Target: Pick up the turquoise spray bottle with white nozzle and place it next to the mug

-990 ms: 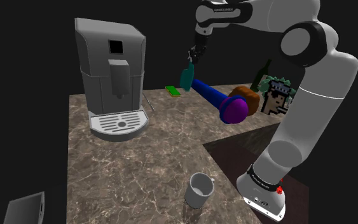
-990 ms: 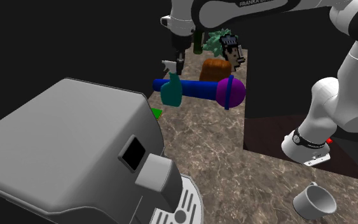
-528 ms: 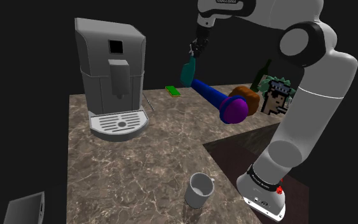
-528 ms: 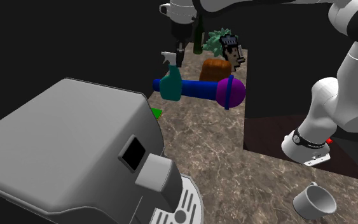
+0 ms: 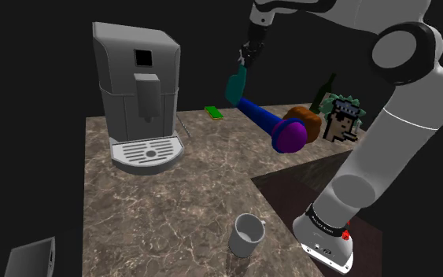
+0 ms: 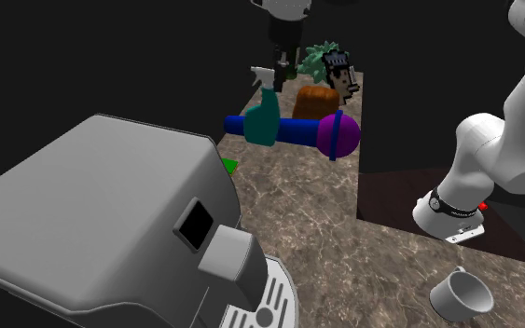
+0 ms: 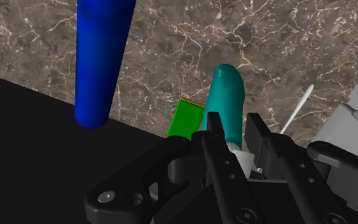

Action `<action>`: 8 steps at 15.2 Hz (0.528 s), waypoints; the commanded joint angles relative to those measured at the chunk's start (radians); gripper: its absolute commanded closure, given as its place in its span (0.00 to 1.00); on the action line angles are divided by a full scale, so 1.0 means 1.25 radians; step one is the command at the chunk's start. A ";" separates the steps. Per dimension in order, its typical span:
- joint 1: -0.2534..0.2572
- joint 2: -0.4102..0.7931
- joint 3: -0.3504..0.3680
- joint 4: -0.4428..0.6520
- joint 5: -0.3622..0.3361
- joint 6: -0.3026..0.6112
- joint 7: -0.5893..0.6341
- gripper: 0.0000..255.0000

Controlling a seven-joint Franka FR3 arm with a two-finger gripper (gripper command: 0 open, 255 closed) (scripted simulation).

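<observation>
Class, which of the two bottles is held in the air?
The turquoise spray bottle, clasped by the black gripper; the dark green bottle stands at the back.

Everything I see is dim overall: the bench (image 5: 172, 212) floats in a black area, its brown marbled top lit flat and evenly, the paler veins clear in all three views. Tops catch more light than sides. The coffee machine (image 6: 92, 196) has a pale grey top and darker faces, and my arm (image 5: 400, 118) is the brightest white, shading softly to grey underneath. The stand (image 5: 290, 185) reads much darker than the bench beside it. In the wrist view my tool (image 7: 233, 121) is nearly pure black with thin grey glints on its edges, and the spray bottle (image 7: 228, 95) carries a soft pale highlight along its body. Outlines are crisp from centre to corners.
</observation>
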 commanded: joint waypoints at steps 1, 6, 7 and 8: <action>0.013 -0.055 0.012 -0.056 -0.010 -0.001 0.025 1.00; 0.037 -0.186 0.046 -0.164 -0.026 -0.028 0.084 1.00; 0.041 -0.211 0.054 -0.182 -0.027 -0.036 0.095 1.00; 0.046 -0.235 0.062 -0.199 -0.028 -0.044 0.107 1.00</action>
